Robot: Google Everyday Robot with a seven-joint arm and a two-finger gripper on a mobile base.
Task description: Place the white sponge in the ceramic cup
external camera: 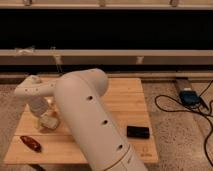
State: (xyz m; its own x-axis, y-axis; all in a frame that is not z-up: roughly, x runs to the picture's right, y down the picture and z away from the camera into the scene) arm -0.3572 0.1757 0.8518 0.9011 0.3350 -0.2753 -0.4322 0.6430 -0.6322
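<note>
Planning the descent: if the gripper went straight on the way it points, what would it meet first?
Likely the white sponge, just below the gripper over the wooden table; depth is unclear.

floor (175, 145): speckled terrazzo | furniture: light wooden table (127, 100) | behind: dark window band (115, 30) above pale ledge (150, 56)

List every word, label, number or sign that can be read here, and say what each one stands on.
No text here can be read.
Wooden table: a faint mark near its front right corner, too blurred to read.
Black object on the table: no legible label.
Blue device on the floor: no legible label.
The gripper, low over the table's left side at the white sponge: no lettering shows on either.
</note>
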